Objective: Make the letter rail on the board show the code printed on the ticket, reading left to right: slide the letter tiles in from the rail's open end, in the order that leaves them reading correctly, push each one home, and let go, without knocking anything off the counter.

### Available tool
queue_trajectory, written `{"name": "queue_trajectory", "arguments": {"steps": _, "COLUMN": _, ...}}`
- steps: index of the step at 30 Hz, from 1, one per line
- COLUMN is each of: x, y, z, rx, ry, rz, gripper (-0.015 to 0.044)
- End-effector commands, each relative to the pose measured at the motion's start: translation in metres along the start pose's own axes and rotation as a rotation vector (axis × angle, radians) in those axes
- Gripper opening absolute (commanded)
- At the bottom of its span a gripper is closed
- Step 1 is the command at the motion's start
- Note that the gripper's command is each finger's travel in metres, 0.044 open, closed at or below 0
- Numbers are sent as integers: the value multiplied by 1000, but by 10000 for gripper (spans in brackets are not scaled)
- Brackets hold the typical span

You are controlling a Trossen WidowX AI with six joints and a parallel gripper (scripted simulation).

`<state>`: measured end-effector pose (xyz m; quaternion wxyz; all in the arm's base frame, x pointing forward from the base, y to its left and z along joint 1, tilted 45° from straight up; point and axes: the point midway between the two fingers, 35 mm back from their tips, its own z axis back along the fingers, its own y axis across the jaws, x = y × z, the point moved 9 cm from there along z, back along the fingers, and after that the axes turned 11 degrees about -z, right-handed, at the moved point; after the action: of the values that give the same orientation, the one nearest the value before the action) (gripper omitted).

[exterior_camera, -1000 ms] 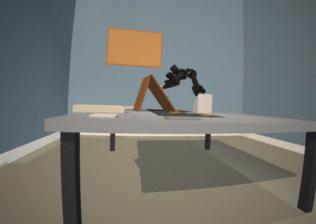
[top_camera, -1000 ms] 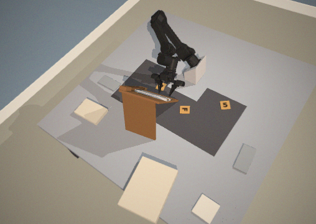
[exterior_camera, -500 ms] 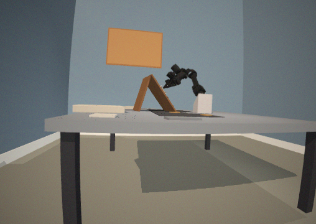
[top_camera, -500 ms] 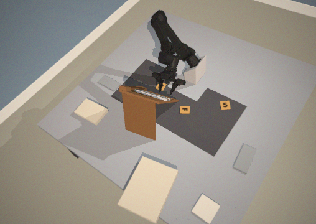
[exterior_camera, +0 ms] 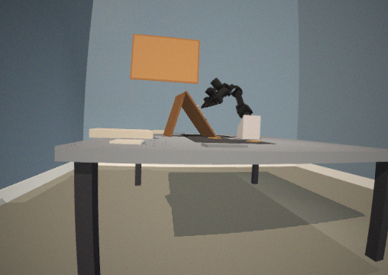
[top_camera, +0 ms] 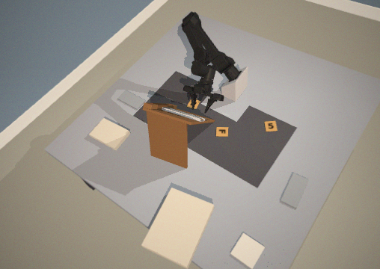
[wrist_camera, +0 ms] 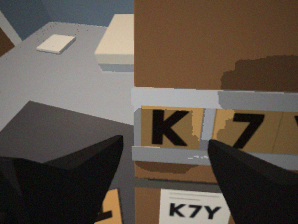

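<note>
Three square orange letter tiles, K [wrist_camera: 170, 127], 7 and a partly seen Y, sit in the silvery rail [top_camera: 183, 114] [wrist_camera: 175, 98]. My black two-fingered hand [top_camera: 200, 110] [exterior_camera: 202, 107] [wrist_camera: 164, 143] stands partly open, gripping nothing.

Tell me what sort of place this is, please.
Probably a robot practice room: a small black arm on a table, facing a brown board with lettered tiles.

K tile [wrist_camera: 172, 128] left of 7 tile [wrist_camera: 245, 131].
</note>
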<state>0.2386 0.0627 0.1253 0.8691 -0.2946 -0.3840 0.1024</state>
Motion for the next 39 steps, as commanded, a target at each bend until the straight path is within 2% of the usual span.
{"name": "queue_trajectory", "arguments": {"steps": 1, "x": 0, "y": -1, "z": 3, "rx": -4, "ry": -3, "rz": -7, "gripper": 295}}
{"name": "queue_trajectory", "arguments": {"steps": 37, "x": 2, "y": -6, "z": 10, "rx": -4, "ry": -2, "rz": -6, "gripper": 295}}
{"name": "queue_trajectory", "arguments": {"steps": 39, "x": 0, "y": -4, "z": 9, "rx": 0, "ry": 1, "rz": 0, "gripper": 242}}
